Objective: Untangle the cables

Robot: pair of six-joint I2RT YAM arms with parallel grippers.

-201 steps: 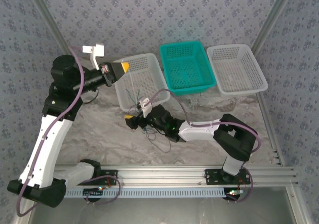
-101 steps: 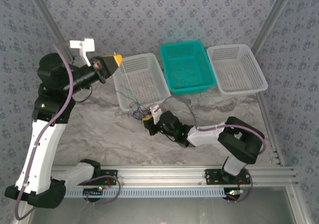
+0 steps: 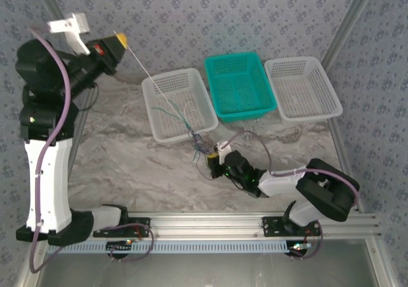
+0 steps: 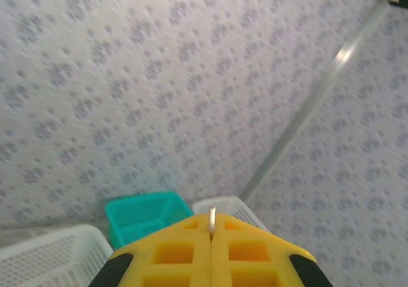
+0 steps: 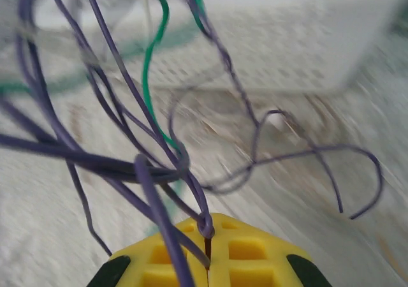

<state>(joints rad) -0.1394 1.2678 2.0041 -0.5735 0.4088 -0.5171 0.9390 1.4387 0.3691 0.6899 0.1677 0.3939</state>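
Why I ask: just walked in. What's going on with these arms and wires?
Two arms are working on a tangle of thin wires. The left pincer, raised high, is shut on a whitish wire stretched taut down into the left white basket. The right pincer, low over the table, is shut on purple wires from that tangle.

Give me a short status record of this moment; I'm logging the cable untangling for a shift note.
left gripper: shut on a whitish wire, high at far left
whitish wire: stretched taut down to the left white basket
right gripper: shut on a purple wire, low over the table
tangle: green and purple wires at that basket's near corner
other baskets: teal basket, right white basket
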